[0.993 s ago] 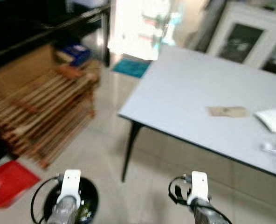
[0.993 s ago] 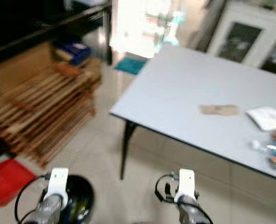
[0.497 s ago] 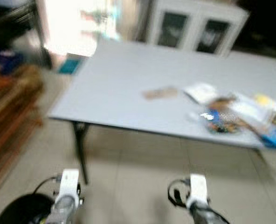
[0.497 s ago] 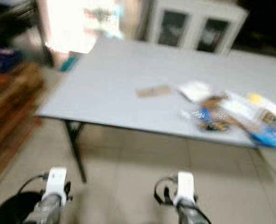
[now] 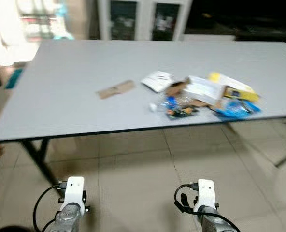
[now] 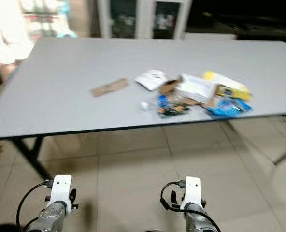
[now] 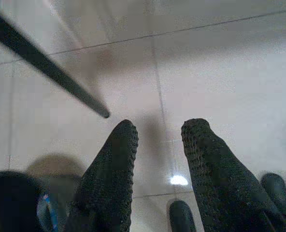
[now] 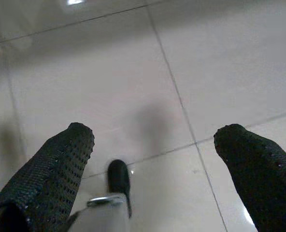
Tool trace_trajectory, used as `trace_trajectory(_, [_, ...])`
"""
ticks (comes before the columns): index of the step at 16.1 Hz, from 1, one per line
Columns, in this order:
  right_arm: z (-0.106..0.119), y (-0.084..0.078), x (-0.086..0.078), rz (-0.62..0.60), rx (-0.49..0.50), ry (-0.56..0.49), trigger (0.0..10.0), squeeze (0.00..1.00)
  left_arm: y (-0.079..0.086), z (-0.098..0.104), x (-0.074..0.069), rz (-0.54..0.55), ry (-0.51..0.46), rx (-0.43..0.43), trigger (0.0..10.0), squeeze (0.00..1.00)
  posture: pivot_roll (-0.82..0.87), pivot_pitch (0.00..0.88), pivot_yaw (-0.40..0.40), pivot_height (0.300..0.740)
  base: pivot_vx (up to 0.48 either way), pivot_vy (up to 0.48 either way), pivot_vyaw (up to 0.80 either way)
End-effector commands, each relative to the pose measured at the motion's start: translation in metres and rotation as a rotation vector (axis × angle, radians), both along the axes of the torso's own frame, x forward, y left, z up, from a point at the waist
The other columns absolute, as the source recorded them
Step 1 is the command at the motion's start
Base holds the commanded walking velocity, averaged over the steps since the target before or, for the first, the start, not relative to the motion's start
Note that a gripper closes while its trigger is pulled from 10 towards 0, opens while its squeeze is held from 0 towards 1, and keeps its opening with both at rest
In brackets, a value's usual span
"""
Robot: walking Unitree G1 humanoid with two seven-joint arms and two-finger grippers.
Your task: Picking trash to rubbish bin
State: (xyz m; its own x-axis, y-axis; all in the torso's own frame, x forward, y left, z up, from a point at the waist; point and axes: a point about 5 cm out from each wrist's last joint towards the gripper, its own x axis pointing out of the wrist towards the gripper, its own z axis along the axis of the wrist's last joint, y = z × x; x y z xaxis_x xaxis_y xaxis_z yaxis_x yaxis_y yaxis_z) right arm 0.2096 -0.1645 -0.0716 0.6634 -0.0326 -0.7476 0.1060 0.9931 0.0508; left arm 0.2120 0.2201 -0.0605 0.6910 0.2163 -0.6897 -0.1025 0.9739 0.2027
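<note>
Two pairs of black fingers hang low over pale floor tiles, holding nothing: the left gripper (image 7: 157,164) has its fingers (image 7: 111,179) a small gap apart, while the right gripper (image 8: 155,166) has its fingers (image 8: 51,169) spread wide, both empty. In the head views the two arms show at the bottom edge, the left arm (image 5: 71,203) at lower left and the right arm (image 5: 203,203) at lower right, well short of the surface (image 5: 61,106) ahead. The trash lies on that grey surface: a flat brown cardboard strip (image 5: 115,89) by itself left of centre in the frame, then a white paper (image 5: 157,80), and a heap of wrappers (image 5: 201,96) with blue and yellow packets running toward the right near the front edge. The step in hand looks to be the approach, so the robot would do well to finish squaring up to the heap, walk until the front edge of the surface is close, and only then raise an arm; the loose wrappers near the edge seem the easiest first pick, and the right fingers are already spread for it. Thin packets may slide, so a pinch from above on a raised fold should hold better than a scrape. Compared with a second ago, the camera has swung right: the wooden racks, red dustpan and black bin at lower left have left the frame, and the heap has come into view.
</note>
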Motion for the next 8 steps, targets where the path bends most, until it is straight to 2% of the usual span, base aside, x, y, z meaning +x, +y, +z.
trace_trajectory(1, [0.0016,-0.0013,0.0025,0.003,-0.002,-0.006,10.0,0.00,0.0002,0.0008,0.0013,0.003,-0.002,0.008,10.0,0.00,-0.01,0.051,-0.074,0.740,0.000,0.000,-0.76])
trace_trajectory(3, [0.0015,-0.0004,0.0025,0.004,0.005,-0.007,10.0,0.00,0.0015,0.0006,0.0007,-0.004,0.006,0.031,10.0,0.00,-0.01,0.052,-0.073,0.740,0.000,0.000,-0.69])
trace_trajectory(8, [0.0021,0.0039,0.0032,0.051,-0.010,-0.020,10.0,0.00,0.0025,-0.0009,-0.0016,0.000,0.026,0.047,10.0,0.00,-0.01,0.055,-0.073,0.740,0.000,0.000,0.00])
